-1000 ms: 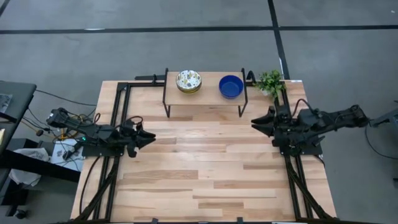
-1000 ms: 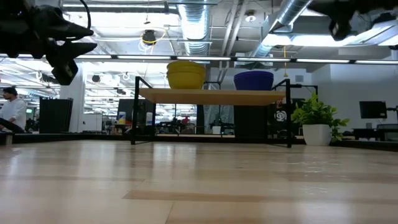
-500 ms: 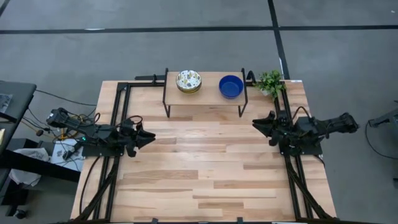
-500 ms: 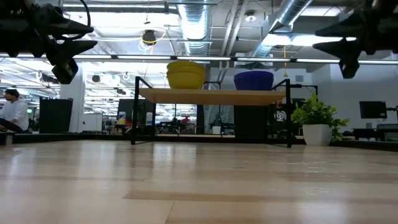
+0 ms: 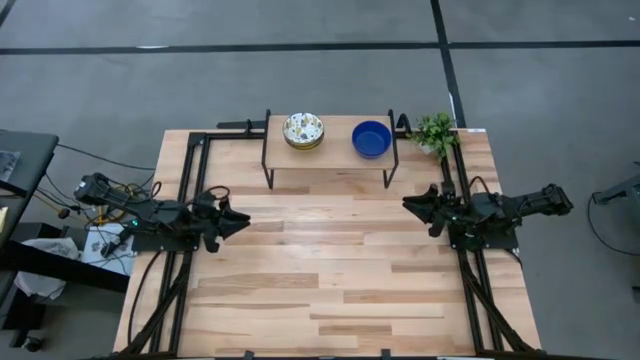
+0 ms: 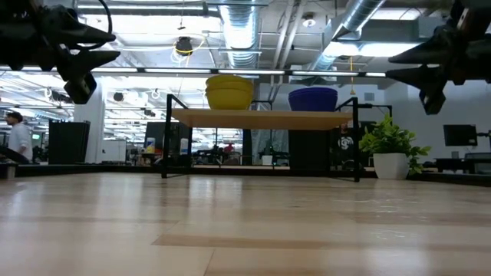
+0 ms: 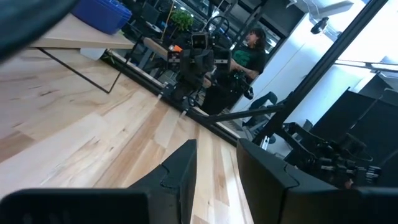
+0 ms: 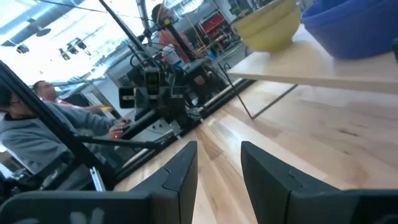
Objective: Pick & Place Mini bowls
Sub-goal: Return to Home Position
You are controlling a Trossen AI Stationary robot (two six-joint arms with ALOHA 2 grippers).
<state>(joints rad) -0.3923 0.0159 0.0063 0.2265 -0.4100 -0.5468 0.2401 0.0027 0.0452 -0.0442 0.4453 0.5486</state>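
Note:
A stack of cream floral mini bowls [image 5: 303,130] and a stack of cobalt blue mini bowls [image 5: 371,139] stand on a small wooden shelf [image 5: 335,152] at the table's far middle. In the low view the floral stack [image 6: 229,92] shows yellow undersides, beside the blue stack [image 6: 313,99]. My left gripper [image 5: 245,222] hovers open and empty at the table's left side, above the table. My right gripper [image 5: 407,204] hovers open and empty at the right side, near the shelf's right legs, and also shows in the low view [image 6: 393,65].
A small green potted plant [image 5: 434,132] stands at the far right, beside the shelf. The shelf stands on black metal legs [image 6: 166,138]. A black frame runs along the table's left and right sides. People show in the room beyond the table.
My right gripper has come down from high above the table and has shifted a little toward the near edge, its arm's rear end moving left toward the table. It stays empty. The bowls have kept still.

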